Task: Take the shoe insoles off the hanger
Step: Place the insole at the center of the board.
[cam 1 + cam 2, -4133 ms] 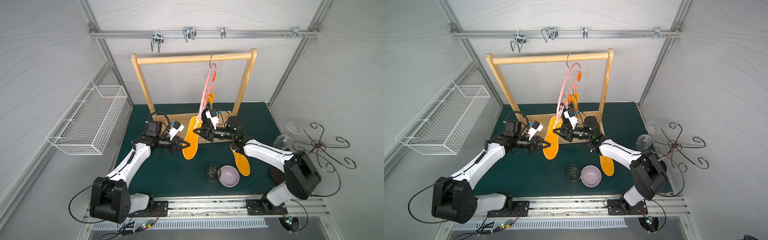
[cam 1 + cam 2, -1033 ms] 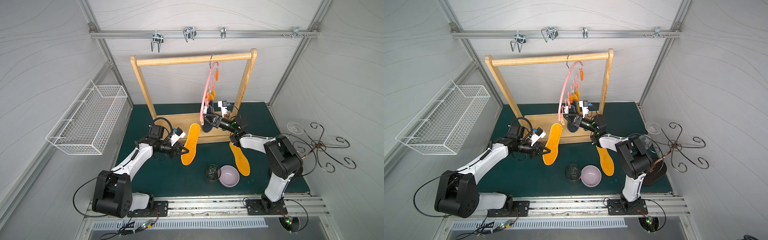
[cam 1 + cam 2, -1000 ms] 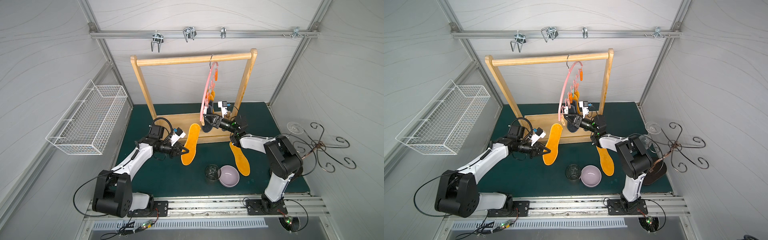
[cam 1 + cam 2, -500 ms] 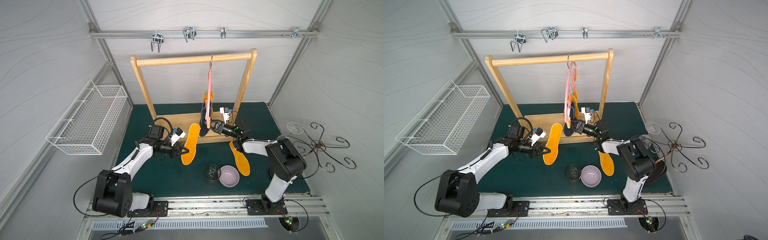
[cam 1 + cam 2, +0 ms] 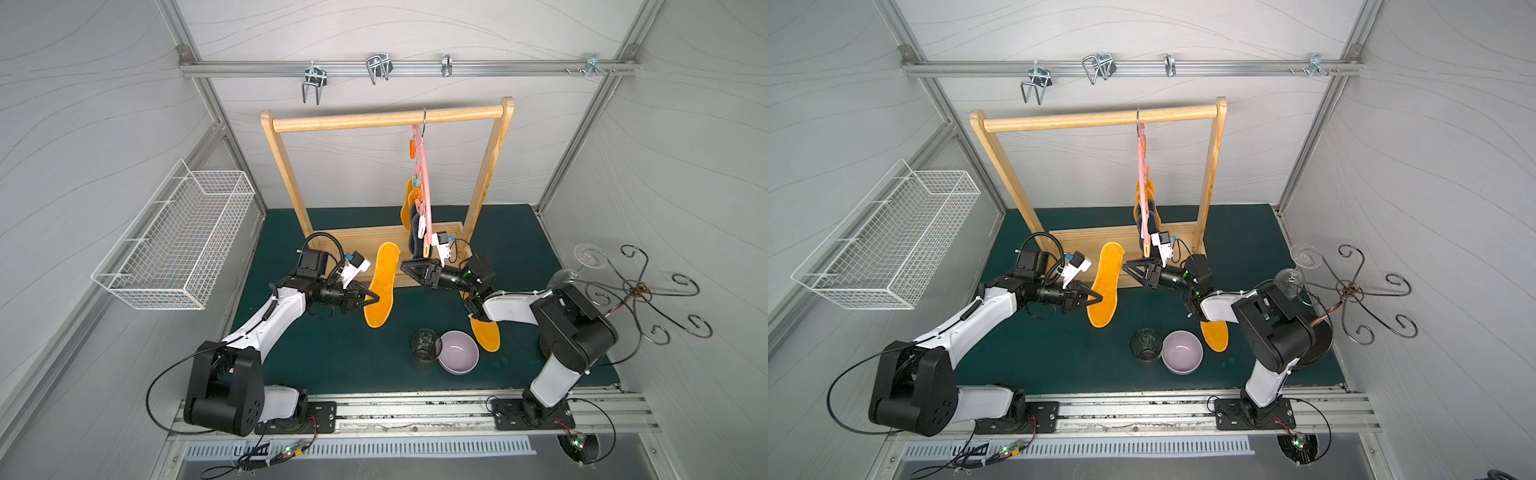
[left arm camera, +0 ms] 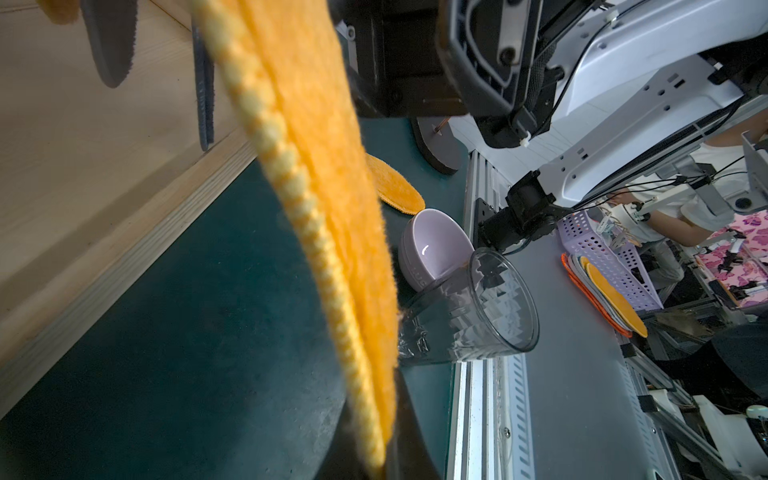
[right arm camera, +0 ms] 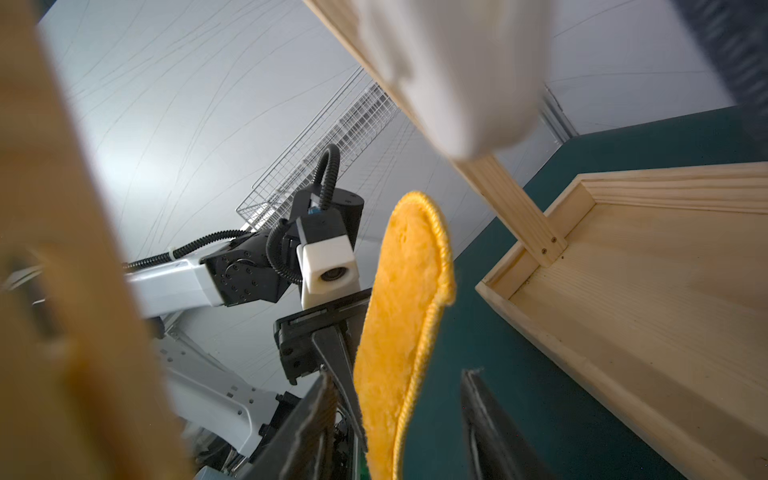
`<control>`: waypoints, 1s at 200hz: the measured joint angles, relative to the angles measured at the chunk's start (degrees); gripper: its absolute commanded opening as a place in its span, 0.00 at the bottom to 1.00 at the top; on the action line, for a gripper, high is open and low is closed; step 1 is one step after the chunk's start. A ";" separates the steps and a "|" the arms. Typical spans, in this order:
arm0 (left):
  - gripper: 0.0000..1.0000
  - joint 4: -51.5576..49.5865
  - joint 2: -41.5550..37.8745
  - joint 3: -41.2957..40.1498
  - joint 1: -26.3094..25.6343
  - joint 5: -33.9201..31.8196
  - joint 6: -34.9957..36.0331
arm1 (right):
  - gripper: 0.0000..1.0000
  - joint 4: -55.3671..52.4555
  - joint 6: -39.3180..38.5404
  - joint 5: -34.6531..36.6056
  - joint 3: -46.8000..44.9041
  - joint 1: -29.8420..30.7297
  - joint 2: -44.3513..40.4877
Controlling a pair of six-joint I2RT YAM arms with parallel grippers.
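The left arm (image 5: 266,324) reaches forward and inward from its base with the forearm sloping up to a level wrist. The left gripper (image 5: 371,298) is clamped on the edge of a mustard-orange insole (image 5: 381,282). The right arm (image 5: 511,307) bends sharply at the elbow and points toward the left arm. The right gripper (image 5: 404,267) has its jaws parted and holds nothing.

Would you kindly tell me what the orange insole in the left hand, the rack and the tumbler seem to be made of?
The orange insole looks like fuzzy pile fabric, matte, with a stitched yellow edge. The rack is pale bare-looking wood with visible grain. The tumbler is clear and faceted: glass or plastic, I cannot tell.
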 measured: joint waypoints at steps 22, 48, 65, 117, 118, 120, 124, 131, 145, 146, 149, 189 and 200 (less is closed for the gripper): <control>0.00 1.46 -0.44 0.00 0.00 1.14 -2.05 | 0.50 0.02 -0.83 0.37 -0.13 1.51 0.00; 0.00 2.80 -0.83 0.00 -0.02 2.27 -4.26 | 0.50 0.02 -1.27 1.33 -0.11 2.75 0.00; 0.00 3.56 -1.07 0.00 -0.04 2.80 -5.44 | 0.50 0.02 -1.40 1.97 -0.13 3.45 0.02; 0.00 5.31 -1.66 0.00 -0.04 3.69 -7.56 | 0.35 0.00 -1.57 3.61 -0.13 5.01 0.02; 0.00 5.31 -1.66 0.00 -0.04 3.69 -7.58 | 0.34 0.07 -1.57 3.63 -0.13 5.07 0.02; 0.00 5.31 -1.66 0.00 -0.04 3.69 -7.58 | 0.32 0.11 -1.53 3.63 -0.13 5.09 0.02; 0.00 5.31 -1.66 0.00 -0.04 3.69 -7.69 | 0.29 0.04 -1.66 3.65 -0.13 5.27 0.02; 0.00 5.33 -1.66 0.00 -0.04 3.72 -7.87 | 0.24 0.09 -1.70 3.67 -0.13 5.55 0.04; 0.00 5.44 -1.66 0.00 -0.04 3.74 -8.35 | 0.14 0.28 -1.79 3.78 -0.13 6.03 0.20; 0.00 5.49 -1.66 0.00 -0.04 3.74 -8.41 | 0.13 0.35 -1.77 3.76 -0.13 6.05 0.22; 0.00 5.55 -1.66 0.00 -0.04 3.74 -8.41 | 0.11 0.39 -1.60 3.78 -0.13 6.10 0.28; 0.00 5.88 -1.66 0.00 -0.04 3.65 -8.63 | 0.00 0.46 -2.08 3.85 -0.24 6.23 0.50; 0.04 5.86 -1.66 0.00 -0.04 3.56 -8.66 | 0.00 0.55 -2.27 3.85 -0.48 5.99 0.50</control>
